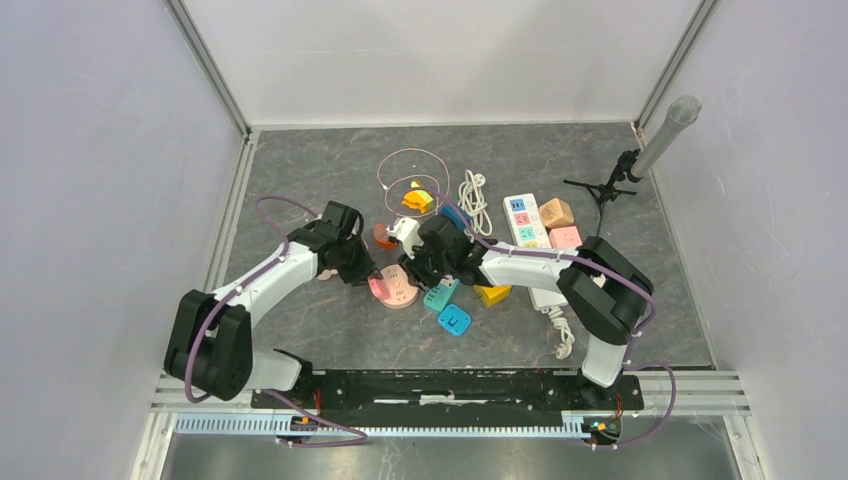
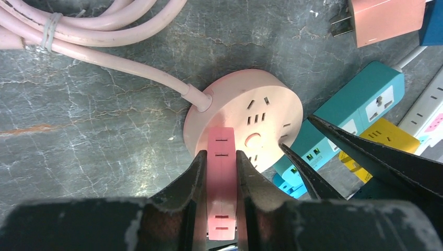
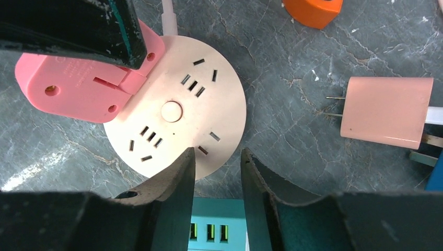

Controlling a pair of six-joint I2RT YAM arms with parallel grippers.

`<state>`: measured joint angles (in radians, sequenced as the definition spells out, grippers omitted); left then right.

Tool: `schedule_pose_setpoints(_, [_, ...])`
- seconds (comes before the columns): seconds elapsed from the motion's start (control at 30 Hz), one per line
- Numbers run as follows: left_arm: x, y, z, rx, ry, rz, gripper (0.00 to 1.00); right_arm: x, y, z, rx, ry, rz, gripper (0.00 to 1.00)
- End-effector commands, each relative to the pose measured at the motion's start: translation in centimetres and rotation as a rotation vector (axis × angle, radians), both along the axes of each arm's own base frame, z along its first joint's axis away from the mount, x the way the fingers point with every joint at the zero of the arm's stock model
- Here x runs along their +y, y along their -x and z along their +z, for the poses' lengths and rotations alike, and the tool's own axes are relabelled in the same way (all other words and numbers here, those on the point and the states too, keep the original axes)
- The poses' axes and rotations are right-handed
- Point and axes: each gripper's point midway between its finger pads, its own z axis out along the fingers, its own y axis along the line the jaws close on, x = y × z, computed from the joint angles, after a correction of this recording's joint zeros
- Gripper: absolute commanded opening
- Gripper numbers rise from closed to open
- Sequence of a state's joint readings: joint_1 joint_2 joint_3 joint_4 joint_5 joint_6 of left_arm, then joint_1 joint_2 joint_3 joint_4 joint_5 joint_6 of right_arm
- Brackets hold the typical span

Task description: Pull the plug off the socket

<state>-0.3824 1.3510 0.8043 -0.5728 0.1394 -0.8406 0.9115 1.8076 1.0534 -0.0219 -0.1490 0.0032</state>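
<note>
A round pale-pink socket [image 2: 261, 104] lies flat on the grey mat, its pink cord running off to the left. My left gripper [image 2: 221, 157] is shut on a flat pink plug [image 2: 221, 172] whose far end lies over the socket's near-left rim. I cannot tell whether its pins are still seated. In the right wrist view the plug [image 3: 73, 89] overlaps the socket [image 3: 183, 120] at the upper left. My right gripper [image 3: 217, 154] is narrowly open and empty, with one fingertip over the socket's near edge. In the top view both grippers, left [image 1: 365, 270] and right [image 1: 415, 270], meet at the socket [image 1: 398, 291].
A teal power strip [image 3: 217, 219] lies under my right gripper. A salmon charger [image 3: 386, 112], an orange adapter [image 3: 312, 10], a yellow adapter [image 2: 384, 133], a blue adapter [image 1: 454, 320] and a white power strip [image 1: 528, 225] crowd the right side. A microphone stand [image 1: 650, 140] stands at the far right.
</note>
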Motion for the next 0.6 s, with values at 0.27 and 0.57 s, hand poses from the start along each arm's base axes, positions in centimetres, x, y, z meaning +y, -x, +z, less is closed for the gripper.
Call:
schedule_pose_setpoints(0.27, [-3.6,-2.2,2.5,-0.026,0.191,0.002,0.02,-4.2,2.6,-4.5,0.062,0.223,0.068,0.42])
schedule_pose_setpoints(0.57, [-4.1,-1.3,3.7,-0.027,0.295,-0.005,0.02,-5.5,2.7,-5.3,0.034,0.265,0.118,0.42])
